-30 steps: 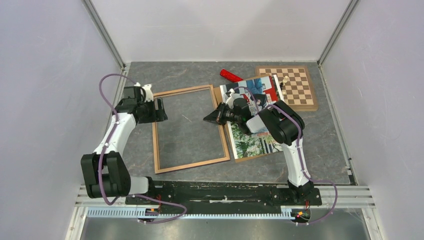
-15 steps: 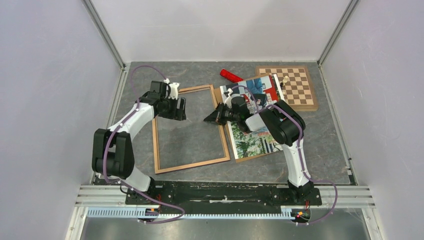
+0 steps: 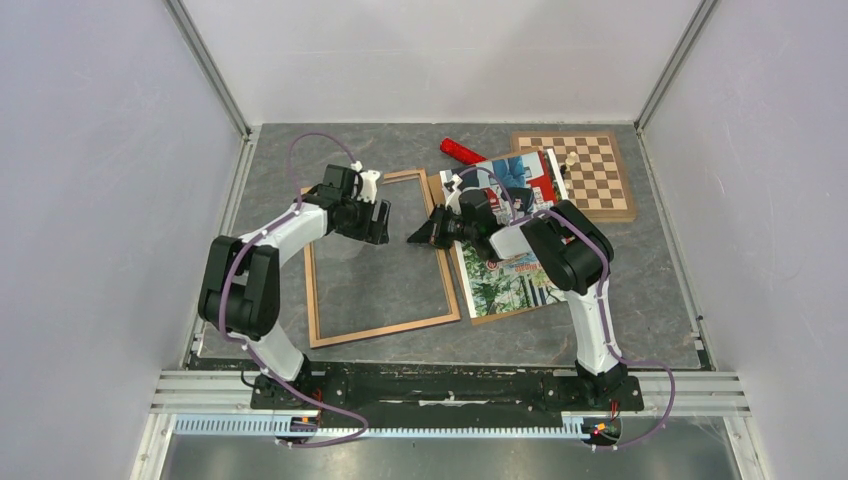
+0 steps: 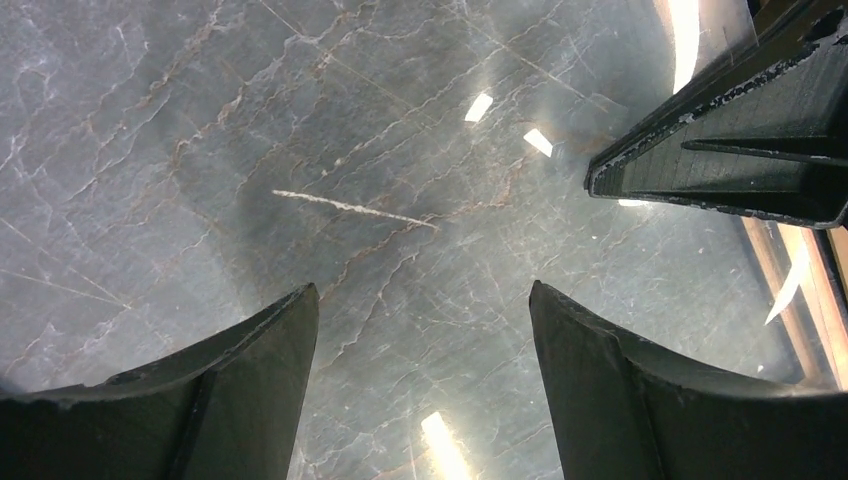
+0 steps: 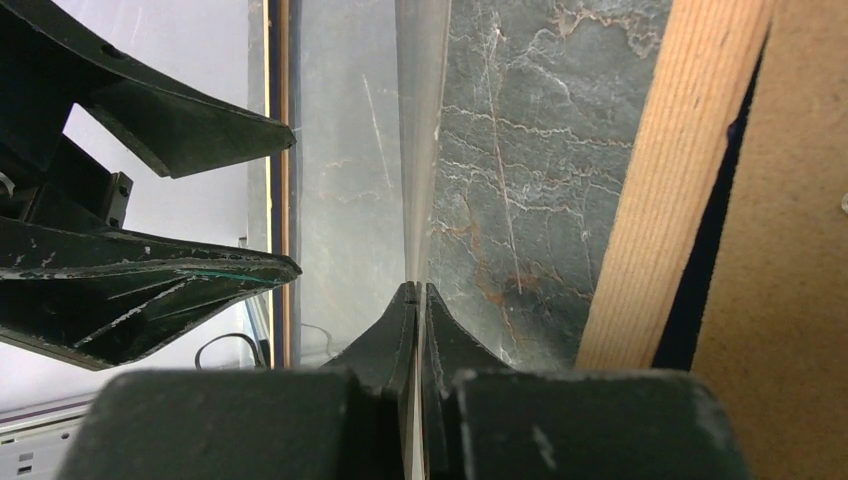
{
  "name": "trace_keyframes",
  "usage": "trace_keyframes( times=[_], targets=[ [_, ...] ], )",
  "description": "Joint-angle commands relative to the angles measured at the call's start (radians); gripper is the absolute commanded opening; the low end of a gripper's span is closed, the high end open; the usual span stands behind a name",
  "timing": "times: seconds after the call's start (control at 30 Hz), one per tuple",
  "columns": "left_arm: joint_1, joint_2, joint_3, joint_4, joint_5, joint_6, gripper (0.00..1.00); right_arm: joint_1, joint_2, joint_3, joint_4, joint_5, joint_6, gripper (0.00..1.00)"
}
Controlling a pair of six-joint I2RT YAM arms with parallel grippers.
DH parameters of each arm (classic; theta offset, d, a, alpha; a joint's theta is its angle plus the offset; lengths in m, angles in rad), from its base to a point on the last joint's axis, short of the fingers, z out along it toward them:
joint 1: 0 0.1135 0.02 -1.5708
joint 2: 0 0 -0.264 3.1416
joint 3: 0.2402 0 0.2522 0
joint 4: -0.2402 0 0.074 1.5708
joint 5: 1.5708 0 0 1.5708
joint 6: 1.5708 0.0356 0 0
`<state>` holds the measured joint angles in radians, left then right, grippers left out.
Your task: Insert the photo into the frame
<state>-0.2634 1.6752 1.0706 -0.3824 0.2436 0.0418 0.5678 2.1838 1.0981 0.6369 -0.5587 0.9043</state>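
Over the last second the left gripper (image 3: pixel 378 224) swung to the right. It started at the left rail of the frame (image 3: pixel 385 326), crossed that rail and ended over the frame's opening near its far rail, much closer to the right gripper (image 3: pixel 418 237). The left arm (image 3: pixel 290 225) folded up, its elbow moving inward from the table's (image 3: pixel 640 300) near left corner.

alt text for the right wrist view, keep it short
The shut right gripper pinches a thin clear sheet seen edge-on, above a grey marbled table. The open black left gripper shows at left; the rail of a light brown wooden rectangular picture frame and a plain brown fibreboard panel run along the right.
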Motion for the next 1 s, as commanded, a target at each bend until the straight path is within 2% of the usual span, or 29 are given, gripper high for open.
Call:
trace_keyframes(
  times=[0.0, 0.47, 0.97],
  targets=[
    [-0.015, 0.011, 0.032, 0.067, 0.019, 0.047, 0.84, 0.001, -0.039, 0.025, -0.052, 0.026, -0.064, 0.0],
    [-0.079, 0.067, 0.045, 0.094, -0.009, 0.073, 0.84, 0.001, -0.047, 0.043, -0.088, 0.029, -0.089, 0.0],
    [-0.104, 0.118, 0.064, 0.062, -0.051, 0.076, 0.83, 0.003, -0.061, 0.048, -0.115, 0.034, -0.107, 0.08]
  ],
)
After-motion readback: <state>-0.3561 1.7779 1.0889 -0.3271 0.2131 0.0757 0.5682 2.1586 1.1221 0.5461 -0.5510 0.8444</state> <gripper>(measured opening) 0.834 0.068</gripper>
